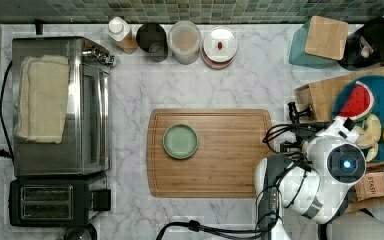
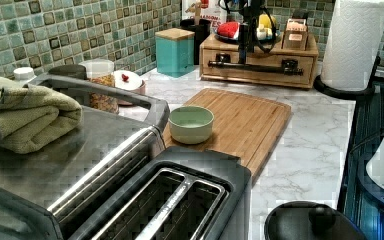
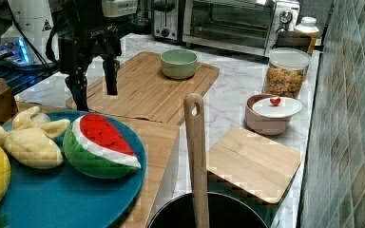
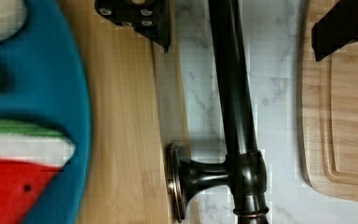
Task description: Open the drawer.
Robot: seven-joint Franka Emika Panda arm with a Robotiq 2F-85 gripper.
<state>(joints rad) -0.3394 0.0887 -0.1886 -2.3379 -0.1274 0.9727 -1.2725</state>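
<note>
Black bar handle [image 4: 235, 116] between spread hand [image 4: 242, 23] fingers, drawer [image 2: 258, 66] seemingly closed.

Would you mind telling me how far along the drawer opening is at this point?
The approach looks done: the tool hangs open with its fingers on either side of the black bar handle. In hand is the grasp; the fingers have not closed on the bar. The pull is left: the drawer front sits flush with its wooden box in the left view, so it looks shut.
</note>
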